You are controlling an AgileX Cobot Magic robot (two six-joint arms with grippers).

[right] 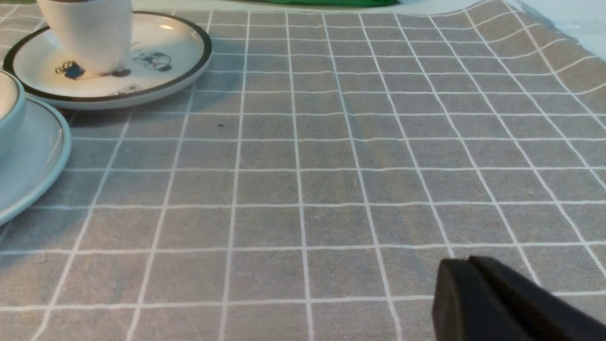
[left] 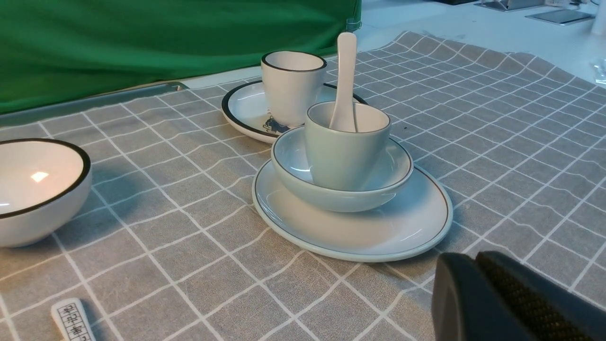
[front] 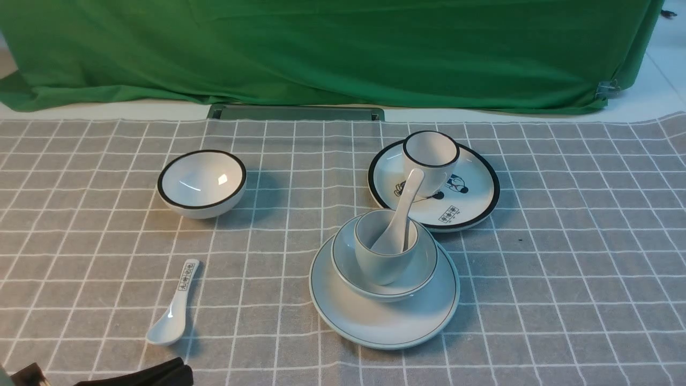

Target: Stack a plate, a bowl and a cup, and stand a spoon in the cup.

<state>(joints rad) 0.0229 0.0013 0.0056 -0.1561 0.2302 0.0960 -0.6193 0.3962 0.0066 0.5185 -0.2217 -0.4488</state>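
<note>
the stack looks done: bowl (front: 383,261) on plate (front: 383,300), cup (front: 385,246) in the bowl, spoon (front: 399,220) leaning inside the cup. my left hand (left: 478,284) is closed and empty near the plate; my right hand (right: 468,293) looks closed, empty too.

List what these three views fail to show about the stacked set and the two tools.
- Spoon: its scoop, hidden inside the cup in the left wrist view.
- Bowl floor: covered by the cup.
- Stack in the right wrist view: only the plate edge and a sliver of bowl; the frame cuts off the rest.
- Right tool: absent from the front view.
- Left tool: cut off by the frame.
</note>
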